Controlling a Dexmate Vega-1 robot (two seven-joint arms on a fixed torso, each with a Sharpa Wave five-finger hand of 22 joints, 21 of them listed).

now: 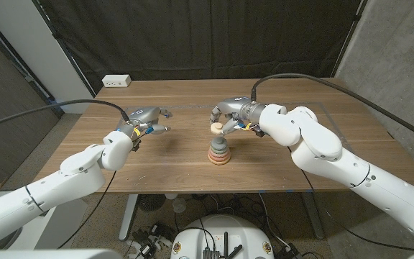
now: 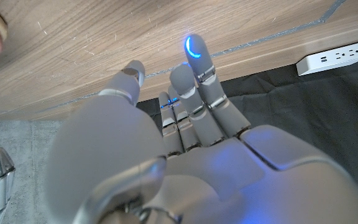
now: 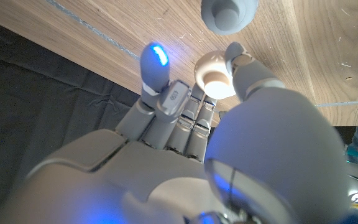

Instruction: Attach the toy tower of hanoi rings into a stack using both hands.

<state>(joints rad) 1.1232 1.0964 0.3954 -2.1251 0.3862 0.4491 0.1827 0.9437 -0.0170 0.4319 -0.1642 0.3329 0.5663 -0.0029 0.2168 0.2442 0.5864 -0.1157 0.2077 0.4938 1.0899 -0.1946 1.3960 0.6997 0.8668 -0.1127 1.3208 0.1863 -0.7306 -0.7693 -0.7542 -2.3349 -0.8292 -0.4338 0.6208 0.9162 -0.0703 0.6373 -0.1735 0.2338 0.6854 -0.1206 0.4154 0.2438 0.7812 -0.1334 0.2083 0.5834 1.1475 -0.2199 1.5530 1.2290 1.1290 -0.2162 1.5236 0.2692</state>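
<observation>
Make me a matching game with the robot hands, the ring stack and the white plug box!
Things:
1. right robot hand
2. left robot hand
3. ring stack
4. white plug box

States:
a. at the table's far edge
b. holding nothing
c. standing on the table's middle
d. pinching a small cream ring

Pairs: 1-d, 2-b, 3-c, 4-a

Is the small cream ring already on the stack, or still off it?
Off. The right hand holds the cream ring in its fingers above the stack.
</observation>
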